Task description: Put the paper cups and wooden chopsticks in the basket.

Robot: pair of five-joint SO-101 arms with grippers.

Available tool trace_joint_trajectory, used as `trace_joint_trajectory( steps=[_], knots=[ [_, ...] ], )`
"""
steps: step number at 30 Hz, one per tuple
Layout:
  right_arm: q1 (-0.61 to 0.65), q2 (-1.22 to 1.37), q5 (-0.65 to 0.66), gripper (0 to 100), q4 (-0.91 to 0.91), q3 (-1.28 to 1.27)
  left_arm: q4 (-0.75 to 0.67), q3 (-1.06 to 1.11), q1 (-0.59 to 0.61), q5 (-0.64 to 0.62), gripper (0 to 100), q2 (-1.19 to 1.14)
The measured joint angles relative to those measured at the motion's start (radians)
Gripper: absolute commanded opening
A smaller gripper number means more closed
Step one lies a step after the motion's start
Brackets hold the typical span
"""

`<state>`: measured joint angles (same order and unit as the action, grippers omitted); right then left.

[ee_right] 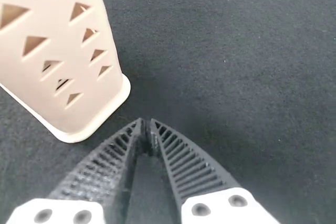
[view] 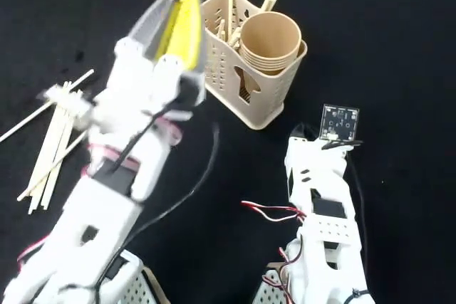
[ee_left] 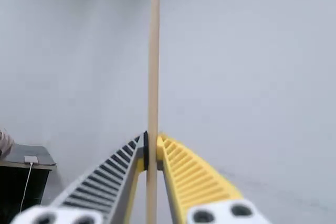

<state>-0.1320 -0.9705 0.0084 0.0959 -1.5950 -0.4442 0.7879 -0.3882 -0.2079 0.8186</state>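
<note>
The left gripper (ee_left: pixel 151 142), with one yellow and one grey finger, is clamping a single wooden chopstick (ee_left: pixel 153 66) between its tips. The stick is running straight out past the fingertips. In the high view this gripper is hanging raised above the black counter (view: pixel 399 69), just beside the rim of the basket (view: pixel 253 97).

The beige cut-out basket is standing upright on the counter. It is holding a nested stack of paper cups (view: pixel 271 40) on one side and several chopsticks in the basket (view: pixel 229 5) on the other, leaning on end.

A loose bundle of chopsticks (view: pixel 53 140) is lying on the counter, well apart from the basket.

The right gripper (ee_right: pixel 146 135), with black fingers, is resting with its tips pressed together and nothing between them. It is pointing down at the counter near the basket's base.
</note>
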Motion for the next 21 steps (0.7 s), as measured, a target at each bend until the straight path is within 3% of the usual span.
trace_joint_trajectory(
  steps=[4, 10, 16, 21],
  knots=[
    [0.000, 0.000, 0.000, 1.5, 0.000, 0.000, -0.086, -0.115, -0.003, 0.006, 3, -0.219],
    [0.000, 0.000, 0.003, 1.5, 0.000, 0.000, -0.293, -0.209, -0.002, 0.135, 3, -0.537],
    [0.000, 0.000, 0.003, 1.5, 0.000, 0.000, -0.480, -0.209, -0.002, 0.238, 3, -0.655],
    [0.000, 0.000, 0.003, 1.5, 0.000, 0.000, -0.539, -0.209, -0.002, 0.245, 3, -0.687]
  ],
)
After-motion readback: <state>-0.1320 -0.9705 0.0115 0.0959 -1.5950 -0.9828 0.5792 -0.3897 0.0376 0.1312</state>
